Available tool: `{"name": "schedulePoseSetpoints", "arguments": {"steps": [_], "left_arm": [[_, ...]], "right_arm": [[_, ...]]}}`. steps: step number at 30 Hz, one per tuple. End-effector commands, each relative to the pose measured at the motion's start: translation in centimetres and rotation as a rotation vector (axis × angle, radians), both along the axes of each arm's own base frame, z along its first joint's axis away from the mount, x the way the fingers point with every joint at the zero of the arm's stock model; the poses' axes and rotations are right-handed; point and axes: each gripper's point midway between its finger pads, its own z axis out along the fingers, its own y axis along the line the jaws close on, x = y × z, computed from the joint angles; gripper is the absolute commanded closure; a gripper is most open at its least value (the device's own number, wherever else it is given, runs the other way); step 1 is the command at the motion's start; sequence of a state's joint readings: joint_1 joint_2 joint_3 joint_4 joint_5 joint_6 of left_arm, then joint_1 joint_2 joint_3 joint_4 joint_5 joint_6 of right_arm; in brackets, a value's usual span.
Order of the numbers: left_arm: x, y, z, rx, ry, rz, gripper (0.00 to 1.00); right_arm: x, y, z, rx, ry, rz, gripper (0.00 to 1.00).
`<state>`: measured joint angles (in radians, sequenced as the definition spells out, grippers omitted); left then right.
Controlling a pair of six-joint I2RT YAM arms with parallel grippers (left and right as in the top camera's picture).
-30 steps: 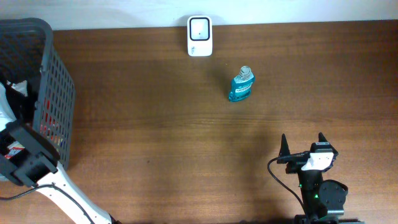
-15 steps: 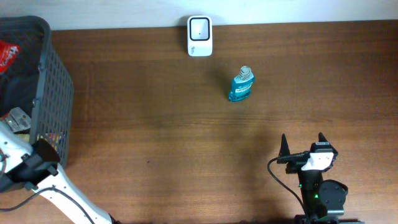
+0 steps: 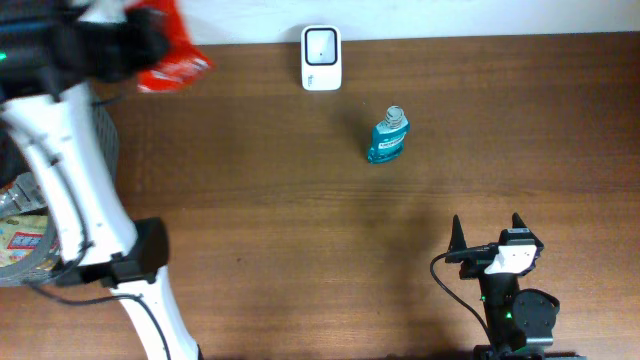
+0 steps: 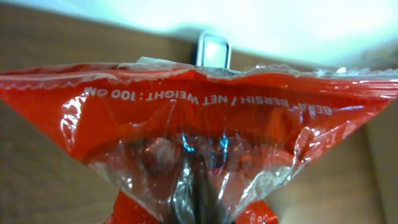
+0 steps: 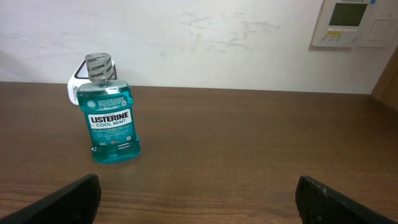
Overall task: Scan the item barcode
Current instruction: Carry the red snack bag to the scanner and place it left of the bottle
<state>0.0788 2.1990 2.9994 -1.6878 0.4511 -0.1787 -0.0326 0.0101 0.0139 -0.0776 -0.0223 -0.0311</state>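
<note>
Red snack packet [image 3: 168,55]: red film with clear crumpled window, printed NET WEIGHT 100 GM; held aloft over the table's far-left corner; white barcode scanner [image 3: 321,58] stands at the far edge, well apart.

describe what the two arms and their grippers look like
Left arm: white links, black joint blocks, a thin black cable low down. Right arm: black, a green light on its base, a white wrist cap, a looping black cable. Right gripper: two black tapered fingers.
</note>
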Motion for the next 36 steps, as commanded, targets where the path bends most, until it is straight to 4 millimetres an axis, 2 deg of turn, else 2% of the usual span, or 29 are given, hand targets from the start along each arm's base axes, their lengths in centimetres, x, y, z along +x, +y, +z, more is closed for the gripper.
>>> {"name": "schedulePoseSetpoints", "arguments": {"steps": [1, 3, 5, 9, 12, 16, 17, 19, 20, 21, 25, 28, 30, 32, 34, 35, 36], "left_arm": [[0.0, -3.5, -4.9, 0.178, 0.134, -0.049, 1.00], [0.0, -5.9, -9.0, 0.261, 0.237, -0.097, 1.00], [0.1, -7.7, -11.7, 0.279, 0.283, -0.139, 1.00], [1.0, -12.6, -19.0, 0.263, 0.353, -0.170, 1.00], [1.1, -15.6, -23.7, 0.224, 0.382, -0.130, 1.00], [0.1, -19.5, -28.0, 0.191, 0.383, -0.129, 1.00], [-0.2, -20.0, -28.3, 0.193, 0.381, -0.140, 0.99], [-0.8, -21.2, -28.7, 0.198, 0.377, -0.165, 0.89], [-1.2, -22.1, -28.7, 0.206, 0.369, -0.183, 0.88], [-1.3, -22.7, -28.6, 0.205, 0.358, -0.194, 0.81], [-1.3, -23.9, -28.4, 0.197, 0.330, -0.213, 0.77], [-1.3, -23.9, -28.4, 0.198, 0.329, -0.214, 0.77], [-0.9, -23.7, -28.0, 0.199, 0.316, -0.220, 0.86], [0.0, -23.0, -26.1, 0.215, 0.265, -0.254, 0.89], [0.8, -21.8, -23.4, 0.226, 0.219, -0.267, 0.84], [1.2, -20.9, -21.5, 0.241, 0.185, -0.285, 0.77], [1.9, -18.6, -18.1, 0.283, 0.123, -0.279, 0.68]], "right_arm": [[0.0, 0.0, -0.3, -0.006, 0.003, -0.002, 0.01], [0.0, 0.0, -0.3, -0.006, 0.004, -0.002, 0.01], [0.0, 0.0, -0.3, -0.006, 0.004, -0.002, 0.01], [0.0, 0.0, -0.3, -0.006, 0.003, -0.002, 0.01], [0.0, 0.0, -0.3, -0.006, 0.003, -0.002, 0.01], [0.0, 0.0, -0.3, -0.006, 0.004, -0.002, 0.02], [0.0, 0.0, -0.3, -0.006, 0.004, -0.002, 0.02], [0.0, 0.0, -0.3, -0.006, 0.004, -0.002, 0.01], [0.0, 0.0, -0.3, -0.006, 0.004, -0.002, 0.01], [0.0, 0.0, -0.3, -0.006, 0.004, -0.002, 0.02], [0.0, 0.0, -0.3, -0.006, 0.004, -0.002, 0.01], [0.0, 0.0, -0.3, -0.006, 0.003, -0.002, 0.02], [0.0, 0.0, -0.3, -0.006, 0.004, -0.002, 0.02], [0.0, 0.0, -0.3, -0.006, 0.003, -0.002, 0.01], [0.0, 0.0, -0.3, -0.006, 0.003, -0.003, 0.02], [0.0, 0.0, -0.3, -0.006, 0.004, -0.002, 0.01], [0.0, 0.0, -0.3, -0.006, 0.004, -0.002, 0.02]]}}
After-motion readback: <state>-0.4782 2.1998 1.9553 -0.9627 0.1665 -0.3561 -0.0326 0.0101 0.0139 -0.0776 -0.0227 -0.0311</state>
